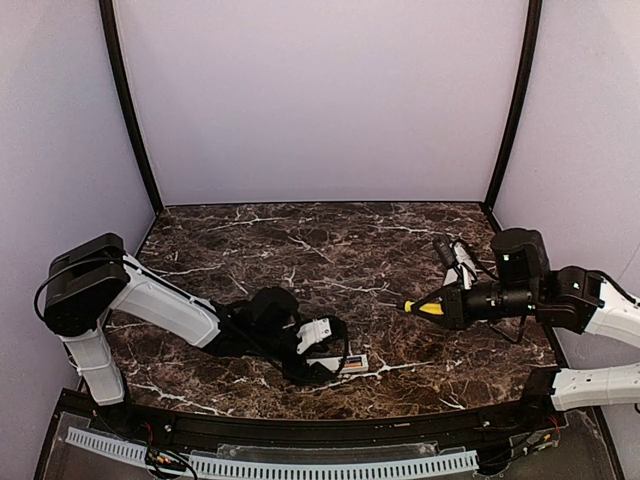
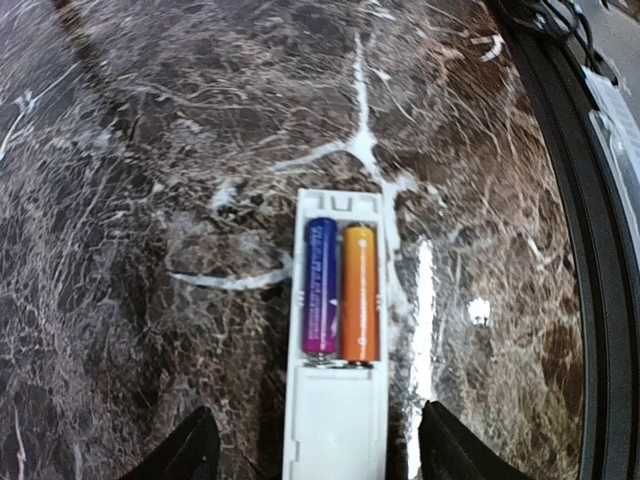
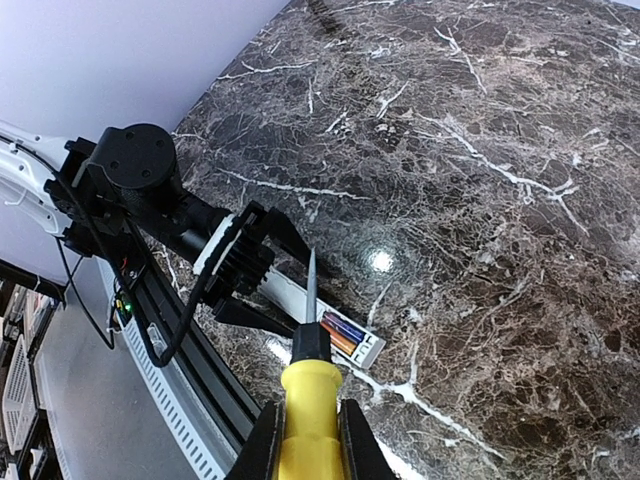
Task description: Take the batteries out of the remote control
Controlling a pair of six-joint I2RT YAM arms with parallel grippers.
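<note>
The white remote control (image 2: 335, 420) lies on the dark marble table with its battery recess facing up and uncovered. Two batteries sit side by side in the recess, a purple one (image 2: 320, 287) and an orange one (image 2: 360, 292). My left gripper (image 2: 322, 455) is open and straddles the remote's near end, with a gap between each fingertip and the remote. From above, the remote (image 1: 352, 364) sits near the front edge, with the left gripper (image 1: 322, 345) over it. My right gripper (image 3: 310, 440) is shut on a yellow-handled screwdriver (image 3: 310, 395). Its blade hangs in the air, pointing toward the remote (image 3: 370, 347).
The black frame rail (image 1: 300, 430) runs along the table's near edge, close to the remote. A white slotted strip (image 1: 260, 465) lies below it. Pale walls and two black posts (image 1: 128, 110) close off the back and sides. The right gripper (image 1: 447, 305) hovers right of centre.
</note>
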